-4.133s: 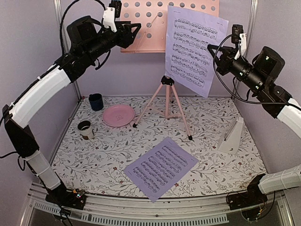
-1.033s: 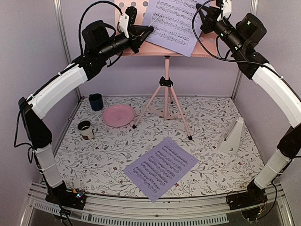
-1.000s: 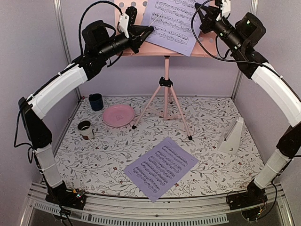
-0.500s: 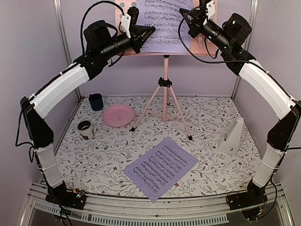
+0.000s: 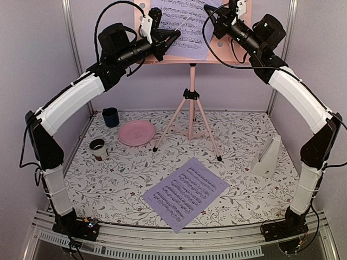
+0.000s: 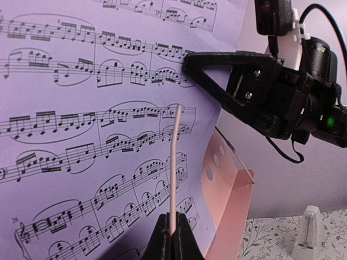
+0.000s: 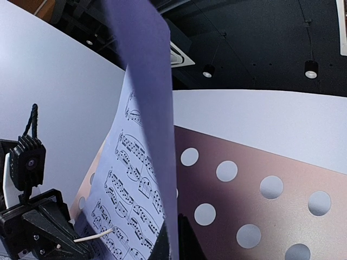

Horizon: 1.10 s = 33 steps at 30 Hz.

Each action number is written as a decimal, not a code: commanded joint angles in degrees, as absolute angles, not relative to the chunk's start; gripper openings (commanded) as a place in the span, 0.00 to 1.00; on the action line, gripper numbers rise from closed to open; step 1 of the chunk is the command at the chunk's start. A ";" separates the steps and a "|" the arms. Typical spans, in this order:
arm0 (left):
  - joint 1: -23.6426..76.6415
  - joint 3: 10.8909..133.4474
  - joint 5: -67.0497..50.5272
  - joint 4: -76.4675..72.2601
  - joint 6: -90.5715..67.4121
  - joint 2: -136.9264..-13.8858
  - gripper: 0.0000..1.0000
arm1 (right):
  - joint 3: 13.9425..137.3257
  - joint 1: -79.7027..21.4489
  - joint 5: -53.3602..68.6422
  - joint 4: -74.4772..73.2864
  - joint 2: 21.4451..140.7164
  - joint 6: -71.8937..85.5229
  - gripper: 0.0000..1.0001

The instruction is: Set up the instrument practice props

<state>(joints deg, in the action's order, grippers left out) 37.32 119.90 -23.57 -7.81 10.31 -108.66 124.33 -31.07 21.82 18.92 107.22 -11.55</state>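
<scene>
We're pinching the sheet music page (image 5: 192,40) by its edge in the right gripper (image 5: 210,12), against the music stand (image 5: 225,54), top centre — left gripper (image 5: 174,35) is clamping the thin white wire (image 6: 174,162). Paper's light, floppy — we're favouring edge grips.

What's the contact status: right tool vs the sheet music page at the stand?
Touching. Right wrist view: the sheet music page runs edge-on down between the shut fingers of the right tool.
</scene>
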 commanded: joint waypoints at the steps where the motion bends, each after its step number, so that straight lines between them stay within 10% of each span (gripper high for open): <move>1: 38.57 122.47 -26.03 -11.27 11.82 -108.53 0.00 | 127.41 -31.03 25.01 20.91 109.54 -9.28 0.00; 27: 38.67 122.17 -26.29 -11.33 11.86 -108.36 0.00 | 132.27 -32.08 31.48 22.87 115.20 -10.25 0.00; 33: 38.63 122.08 -26.15 -11.43 11.83 -108.22 0.00 | 132.58 -32.87 31.96 23.97 115.93 -10.11 0.28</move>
